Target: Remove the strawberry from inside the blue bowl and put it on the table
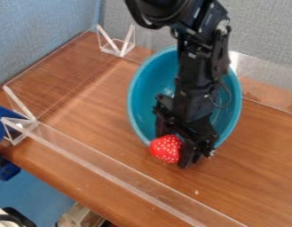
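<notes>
The red strawberry [167, 149] hangs pinched in my black gripper [181, 151], whose jaws are shut on it. It sits right at the near rim of the teal-blue bowl [154, 84], about over the bowl's front edge. The bowl stands on the reddish-brown wooden table [82, 93], tipped toward the camera so its inside shows. My arm comes down from the top of the view and hides the middle of the bowl. Whether the strawberry touches the rim I cannot tell.
A low clear acrylic wall [77, 152] runs along the table's near edge. Clear triangular brackets stand at the left [18, 124] and at the back [114, 40]. Bare wood lies left of the bowl.
</notes>
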`<state>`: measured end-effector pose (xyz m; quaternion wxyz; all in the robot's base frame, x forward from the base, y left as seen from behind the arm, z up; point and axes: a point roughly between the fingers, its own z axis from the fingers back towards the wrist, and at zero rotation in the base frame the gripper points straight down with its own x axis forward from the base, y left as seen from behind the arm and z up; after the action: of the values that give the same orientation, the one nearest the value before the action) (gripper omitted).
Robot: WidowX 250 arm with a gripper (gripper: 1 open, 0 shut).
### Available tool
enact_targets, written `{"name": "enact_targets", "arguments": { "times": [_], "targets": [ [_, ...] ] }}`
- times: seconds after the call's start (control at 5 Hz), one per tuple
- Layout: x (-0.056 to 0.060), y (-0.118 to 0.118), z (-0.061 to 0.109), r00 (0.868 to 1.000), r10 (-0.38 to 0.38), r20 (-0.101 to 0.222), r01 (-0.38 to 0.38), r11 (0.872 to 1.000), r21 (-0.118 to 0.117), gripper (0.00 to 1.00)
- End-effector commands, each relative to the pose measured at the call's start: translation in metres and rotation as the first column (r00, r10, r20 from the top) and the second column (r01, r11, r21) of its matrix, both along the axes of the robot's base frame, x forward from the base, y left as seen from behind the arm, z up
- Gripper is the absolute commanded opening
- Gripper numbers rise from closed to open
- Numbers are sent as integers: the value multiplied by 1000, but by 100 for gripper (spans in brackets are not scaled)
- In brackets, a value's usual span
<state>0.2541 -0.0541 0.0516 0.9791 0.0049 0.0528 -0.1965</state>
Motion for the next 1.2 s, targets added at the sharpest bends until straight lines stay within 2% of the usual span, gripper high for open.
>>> {"name": "enact_targets", "arguments": {
  "times": [0.0,1.0],
  "targets": [
    [3,2,15,998,17,57,-16,1000,-18,0],
    [-2,4,16,997,36,62,-34,999,-42,0]
  ]
}}
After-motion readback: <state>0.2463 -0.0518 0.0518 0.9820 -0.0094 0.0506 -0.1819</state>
